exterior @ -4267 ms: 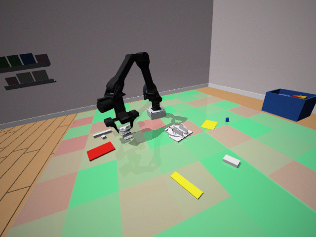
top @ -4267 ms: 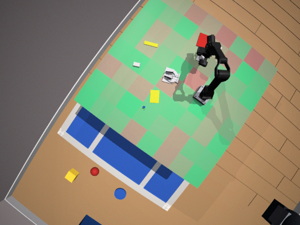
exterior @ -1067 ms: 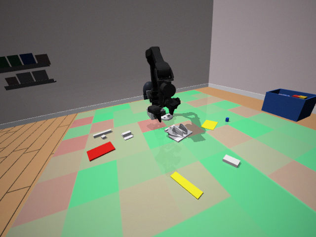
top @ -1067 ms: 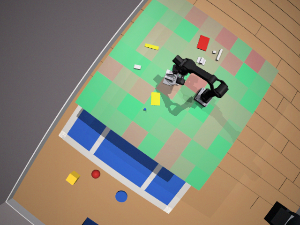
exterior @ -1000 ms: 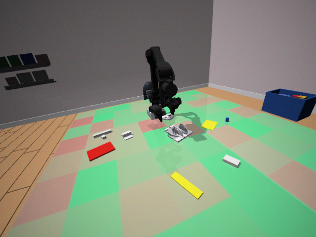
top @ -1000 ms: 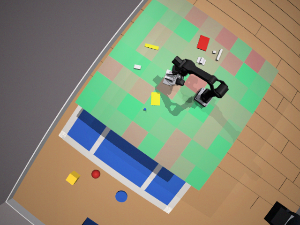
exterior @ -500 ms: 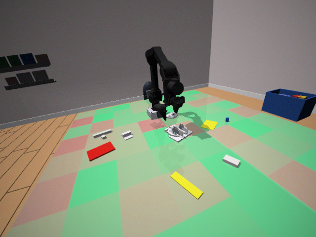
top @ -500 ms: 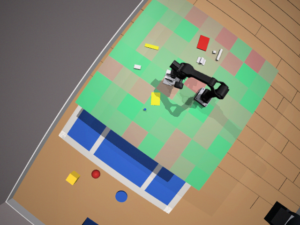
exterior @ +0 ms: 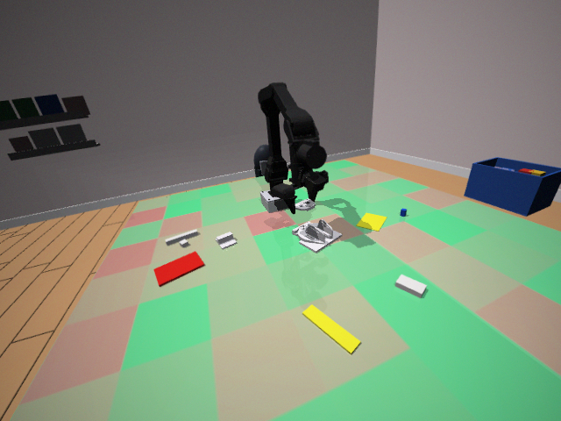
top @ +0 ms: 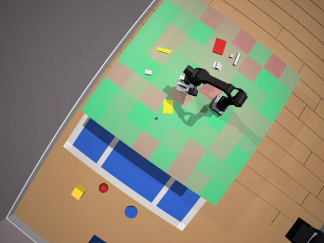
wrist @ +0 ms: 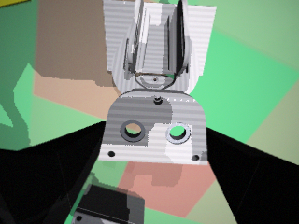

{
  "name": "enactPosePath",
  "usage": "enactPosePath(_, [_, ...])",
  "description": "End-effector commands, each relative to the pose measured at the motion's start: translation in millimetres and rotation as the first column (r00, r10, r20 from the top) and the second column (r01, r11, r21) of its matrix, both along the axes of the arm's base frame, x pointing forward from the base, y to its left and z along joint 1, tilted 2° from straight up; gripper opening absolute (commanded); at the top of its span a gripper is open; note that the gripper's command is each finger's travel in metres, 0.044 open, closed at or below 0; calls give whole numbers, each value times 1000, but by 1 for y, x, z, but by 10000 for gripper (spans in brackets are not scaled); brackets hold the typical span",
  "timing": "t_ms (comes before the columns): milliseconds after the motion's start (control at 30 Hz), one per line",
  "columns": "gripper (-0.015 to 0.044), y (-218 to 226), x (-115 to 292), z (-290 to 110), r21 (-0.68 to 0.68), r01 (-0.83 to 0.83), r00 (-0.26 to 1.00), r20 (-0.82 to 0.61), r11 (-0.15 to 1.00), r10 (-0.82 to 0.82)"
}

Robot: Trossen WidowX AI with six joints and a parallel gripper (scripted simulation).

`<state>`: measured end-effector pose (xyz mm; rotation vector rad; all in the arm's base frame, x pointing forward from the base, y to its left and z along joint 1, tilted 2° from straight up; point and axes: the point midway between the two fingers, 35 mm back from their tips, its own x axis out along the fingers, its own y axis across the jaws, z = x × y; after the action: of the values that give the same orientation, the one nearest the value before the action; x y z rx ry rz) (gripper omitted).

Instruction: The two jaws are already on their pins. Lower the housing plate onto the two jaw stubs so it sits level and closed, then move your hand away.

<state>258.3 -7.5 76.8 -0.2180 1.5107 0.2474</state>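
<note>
The patchwork worktop [top: 180, 162] [exterior: 253, 371] [wrist: 262, 61] runs out of the exterior and wrist views; above it the arm's claw [exterior: 303, 206] [wrist: 153, 129] is clamped on the housing plate [exterior: 304, 204] [wrist: 156, 114], raised and apart from the base assembly [top: 181, 88] [exterior: 316, 242] [wrist: 110, 37]. From above, the arm hides most of the plate, and the jaw stubs are hard to make out; I see no readable writing.

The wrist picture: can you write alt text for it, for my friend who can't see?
The tool's two black fingers grip a pale housing plate with two round holes. Past its far edge are two upright jaws on a ridged base, above green and pinkish floor squares.
</note>
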Motion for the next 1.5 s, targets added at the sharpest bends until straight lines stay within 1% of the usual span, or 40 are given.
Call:
enactPosePath(0, [351, 0, 0, 0, 2, 7, 1000, 2, 1000, -7])
enactPosePath(1033, [351, 0, 1, 0, 2, 6, 1000, 2, 1000, -6])
enactPosePath(1467, [351, 0, 4, -20, 2, 6, 1000, 3, 1000, -6])
